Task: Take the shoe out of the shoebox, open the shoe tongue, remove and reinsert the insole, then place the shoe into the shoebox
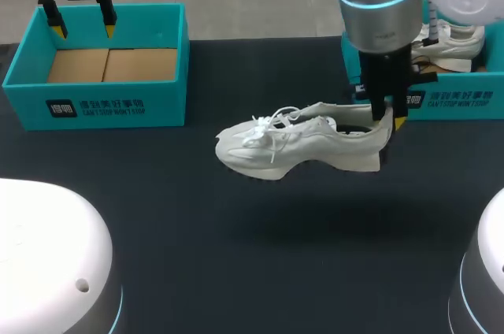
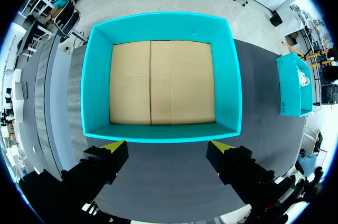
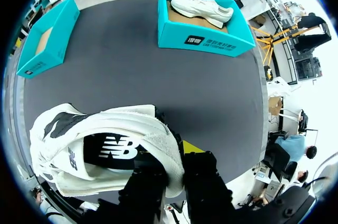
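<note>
The right pincer point(image 1: 386, 117) grasps the heel of the white shoe point(image 1: 291, 143), holding it above the surface point(image 1: 197, 231) at centre, toe toward nine o'clock. The left pincer point(image 1: 83, 27) hangs released over the empty box point(image 1: 110, 102) at ten o'clock. A second shoe point(image 1: 450, 39) lies in the other box point(image 1: 461, 100) at two o'clock.

Passage: bare tabletop point(image 1: 197, 271) at 6 and 9 o'clock, plus a strip between the boxes at 12 o'clock. Obstacles: shoe point(image 1: 299, 141) hanging over the centre in the right gripper point(image 1: 387, 117). Teal box point(image 1: 94, 105) at 10 o'clock, left gripper point(image 1: 84, 31) spread above its near side; second box point(image 1: 457, 102) at 2 o'clock holding another shoe point(image 1: 453, 42).
</note>
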Motion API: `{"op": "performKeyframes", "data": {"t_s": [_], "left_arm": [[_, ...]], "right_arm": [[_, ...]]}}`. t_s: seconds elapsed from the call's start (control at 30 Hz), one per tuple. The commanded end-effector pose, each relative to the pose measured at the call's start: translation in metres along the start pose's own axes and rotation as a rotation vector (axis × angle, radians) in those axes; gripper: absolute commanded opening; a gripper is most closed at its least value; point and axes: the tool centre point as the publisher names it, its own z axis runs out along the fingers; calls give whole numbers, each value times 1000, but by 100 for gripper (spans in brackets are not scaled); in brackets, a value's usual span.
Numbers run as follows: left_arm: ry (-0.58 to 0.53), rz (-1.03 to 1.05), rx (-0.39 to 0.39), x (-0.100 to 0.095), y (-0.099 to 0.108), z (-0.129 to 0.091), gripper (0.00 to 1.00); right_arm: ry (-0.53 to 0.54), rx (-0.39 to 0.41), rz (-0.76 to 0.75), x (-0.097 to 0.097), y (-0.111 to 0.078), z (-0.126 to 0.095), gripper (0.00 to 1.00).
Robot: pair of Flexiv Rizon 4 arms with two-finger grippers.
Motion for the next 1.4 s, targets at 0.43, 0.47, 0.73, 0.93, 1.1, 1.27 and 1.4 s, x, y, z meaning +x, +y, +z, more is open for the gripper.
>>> {"op": "performKeyframes", "data": {"t_s": [0.43,0.47,0.73,0.93,1.1,1.27,1.4], "left_arm": [[0,0,0,0,0,0,100],[0,0,0,0,0,0,100],[0,0,0,0,0,0,100],[0,0,0,0,0,0,100],[0,0,0,0,0,0,100],[0,0,0,0,0,0,100],[0,0,0,0,0,0,100]], "right_arm": [[-5,6,1,3,2,-2,0],[-5,6,1,3,2,-2,0],[23,-16,-40,34,10,30,0],[17,-3,-70,52,10,61,0],[25,6,-82,67,11,87,0],[24,15,-75,83,17,106,0],[3,27,-84,95,18,120,0]]}}
